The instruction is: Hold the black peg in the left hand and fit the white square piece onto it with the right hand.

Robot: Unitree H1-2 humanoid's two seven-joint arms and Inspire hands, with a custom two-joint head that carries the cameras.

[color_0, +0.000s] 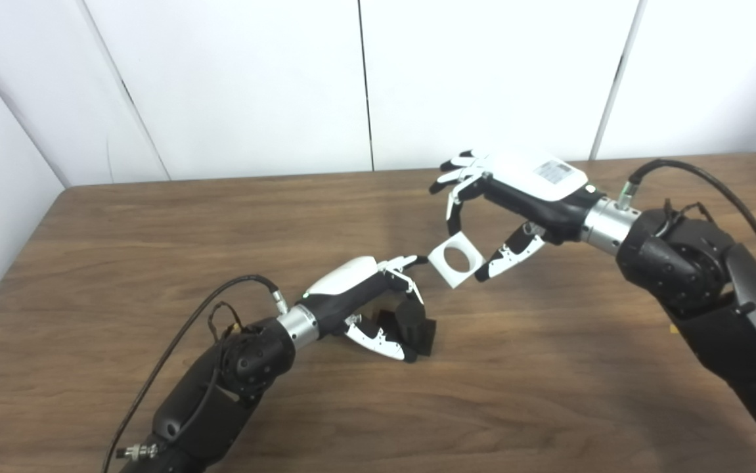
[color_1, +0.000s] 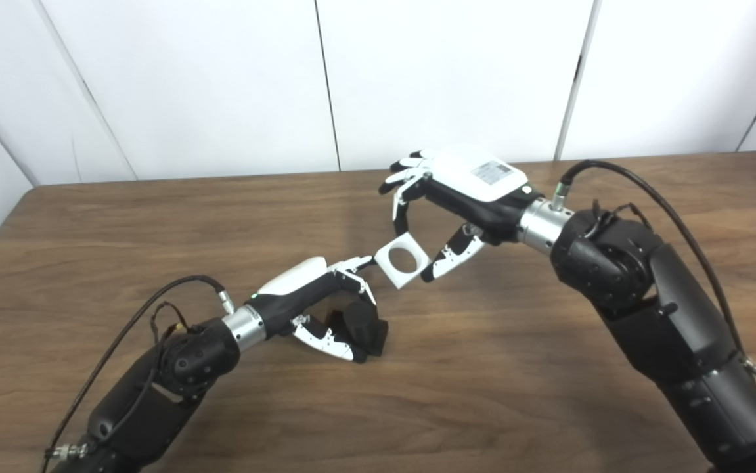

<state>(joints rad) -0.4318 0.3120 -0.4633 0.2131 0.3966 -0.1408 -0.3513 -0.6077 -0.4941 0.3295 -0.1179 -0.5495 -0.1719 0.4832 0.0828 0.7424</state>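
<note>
Black peg (color_0: pixel 410 326) sits low on the table, clasped by the left hand (color_0: pixel 368 299); the right hand (color_0: pixel 515 197) pinches the white square piece (color_0: pixel 456 261) just beyond — tilted (hole askew), it could jam.

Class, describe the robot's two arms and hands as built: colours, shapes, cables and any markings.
Both arms are bulky black shells ending in silver metal wrist rings. Each hand, left hand and right hand, has a glossy white back and white fingers with black tips. A black cable loops into each wrist. The right hand's back carries a small printed label.
</note>
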